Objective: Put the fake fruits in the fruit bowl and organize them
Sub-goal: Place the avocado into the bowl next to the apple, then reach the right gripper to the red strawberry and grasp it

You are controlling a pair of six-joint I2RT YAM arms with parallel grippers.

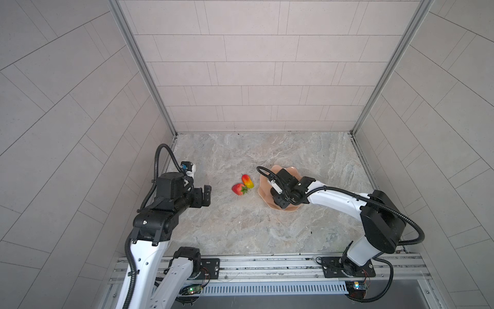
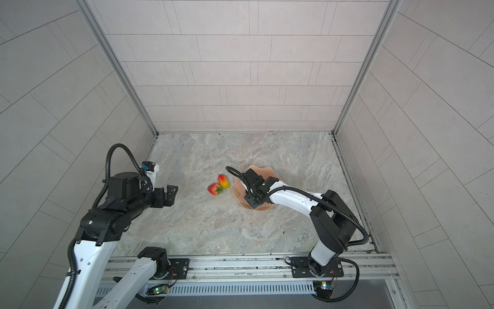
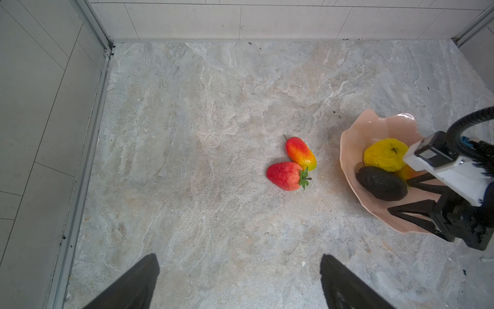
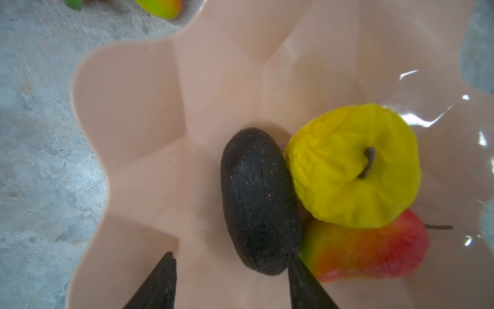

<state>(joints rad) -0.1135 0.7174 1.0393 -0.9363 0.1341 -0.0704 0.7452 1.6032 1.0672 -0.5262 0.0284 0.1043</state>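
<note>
The right gripper [image 4: 230, 286], jaws apart, hovers over the bowl [image 4: 128, 107] where the avocado [image 4: 259, 200] lies free, seemingly light, stiff and rough, best pinched across its narrow middle.

You have pale tiled walls [image 1: 240, 80] on three sides, joined by aluminium corner posts [image 1: 145, 69]. The tabletop [image 1: 240, 230] is grey-beige marbled stone under even light, with a metal rail [image 1: 267, 264] along its near edge.
</note>
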